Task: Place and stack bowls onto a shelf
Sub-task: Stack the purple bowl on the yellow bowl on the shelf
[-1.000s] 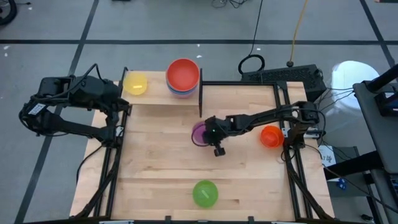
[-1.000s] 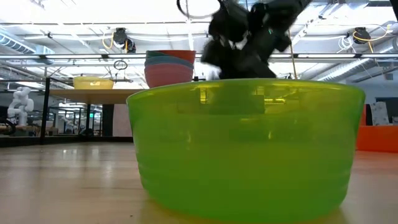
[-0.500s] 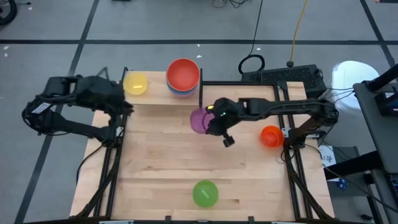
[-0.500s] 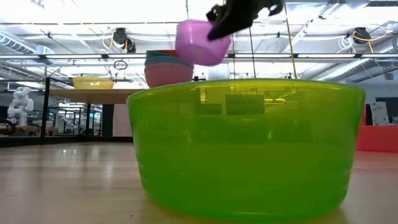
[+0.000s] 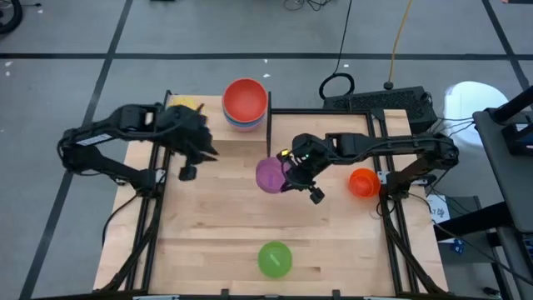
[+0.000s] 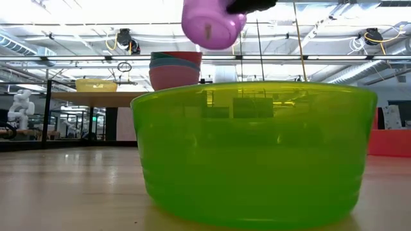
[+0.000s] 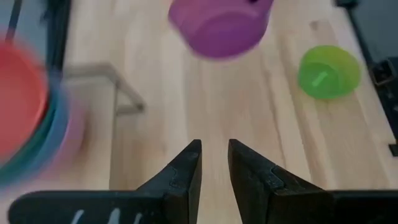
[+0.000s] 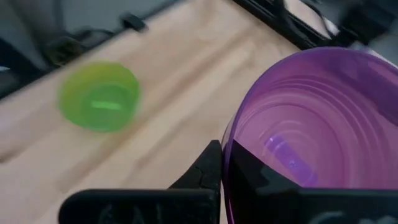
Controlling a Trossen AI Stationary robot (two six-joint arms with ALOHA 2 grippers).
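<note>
A purple bowl [image 5: 269,176] hangs above the middle of the table with my right gripper [image 5: 289,173] shut on it; the low view shows this bowl [image 6: 212,25] high up and tilted. A green bowl [image 5: 275,259] rests on its base near the front edge and an orange bowl [image 5: 363,182] at the right. On the shelf [image 5: 218,132] at the far left stands a stack of bowls, red on top [image 5: 245,100], beside a yellow bowl [image 5: 185,104] half hidden by my left arm. My left gripper [image 7: 214,148] is open above the shelf's near edge, with nothing between its fingers. My right gripper pinches the purple bowl's rim [image 8: 225,155], one finger outside the wall [image 8: 208,165] and the other inside, showing through the plastic. The fingers come from the table's right, slanting down. The bowl is lifted clear of the table and tilted.
The shelf's black posts [image 5: 268,133] stand between the bowl stack and the open tabletop. Bare wood lies between the purple and green bowls. Black frame rails run along the table's left and right edges.
My right gripper has risen with the purple bowl, lifting it off the table and tipping it as the wrist rolled. My left gripper has swung from the table's left edge toward the right, over the shelf's front, and has rolled.
</note>
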